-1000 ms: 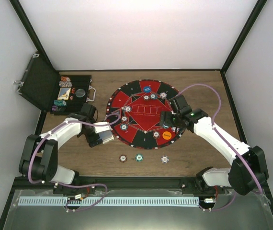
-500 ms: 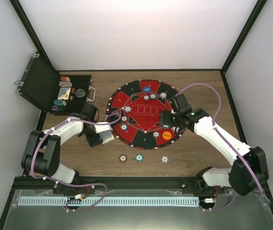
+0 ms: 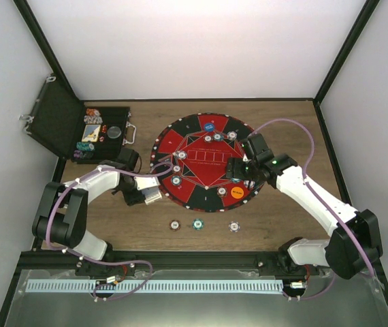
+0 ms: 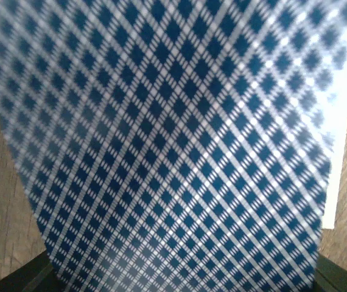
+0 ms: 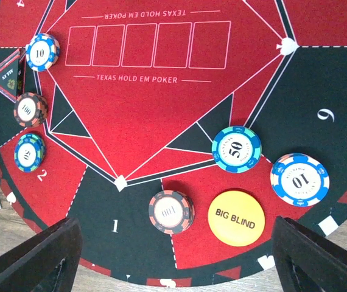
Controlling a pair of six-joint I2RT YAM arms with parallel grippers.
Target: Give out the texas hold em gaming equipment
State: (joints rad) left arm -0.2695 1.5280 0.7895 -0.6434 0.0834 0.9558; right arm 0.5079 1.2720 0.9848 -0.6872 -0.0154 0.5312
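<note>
A blue diamond-patterned back of the playing cards [image 4: 173, 140] fills the left wrist view. From above, my left gripper [image 3: 148, 196] is closing on these cards [image 3: 152, 197], just off the left edge of the round red and black poker mat [image 3: 201, 160]. My right gripper [image 5: 176, 243] hangs open over the mat's near right side, above a brown 100 chip [image 5: 171, 212] and the orange Big Blind button [image 5: 236, 218]. Teal 50 [image 5: 236, 148] and blue-white 10 [image 5: 299, 179] chips lie beside them. A blue button [image 3: 209, 127] sits at the mat's far side.
Three chips lie on the wood in front of the mat: brown [image 3: 174, 224], teal [image 3: 197, 223], white [image 3: 234, 225]. The black hinged case [image 3: 116, 114] stands open at the far left with chips inside. More chips ring the mat's left and far sectors [image 3: 178, 169].
My left gripper has begun closing on the cards. The right arm has barely moved.
</note>
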